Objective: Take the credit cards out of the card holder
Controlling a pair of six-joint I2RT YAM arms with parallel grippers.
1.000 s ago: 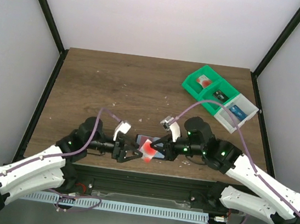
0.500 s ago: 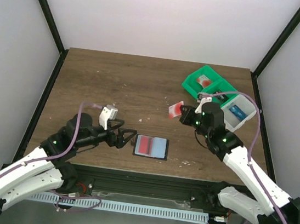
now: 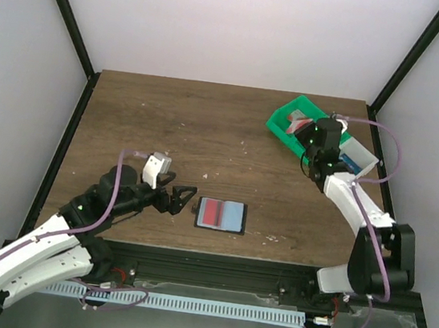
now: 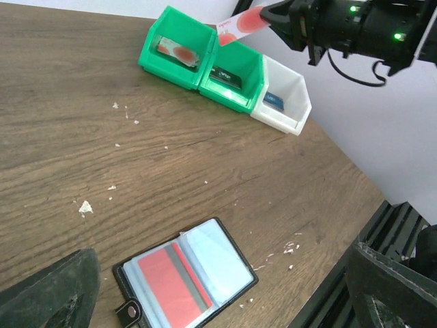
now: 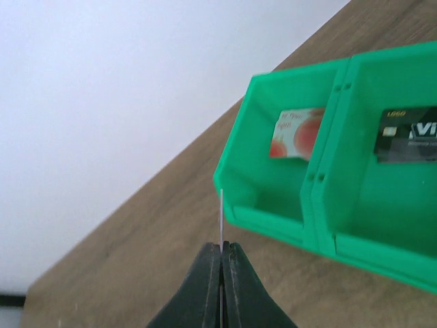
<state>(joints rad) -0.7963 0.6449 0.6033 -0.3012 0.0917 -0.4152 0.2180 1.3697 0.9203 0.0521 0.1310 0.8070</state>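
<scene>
Right tool [image 5: 221, 249] with card [image 4: 240, 20] over bin [image 5: 273, 209]

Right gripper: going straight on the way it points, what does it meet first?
Probably the near corner of the green bin, led by the credit card the right gripper pinches; depth is unclear.

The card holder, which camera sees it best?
The left wrist view. There the card holder lies open and large, with a red card in one panel and its black tab showing. The top view shows it whole but small. The right wrist view misses it and shows green bins instead.
</scene>
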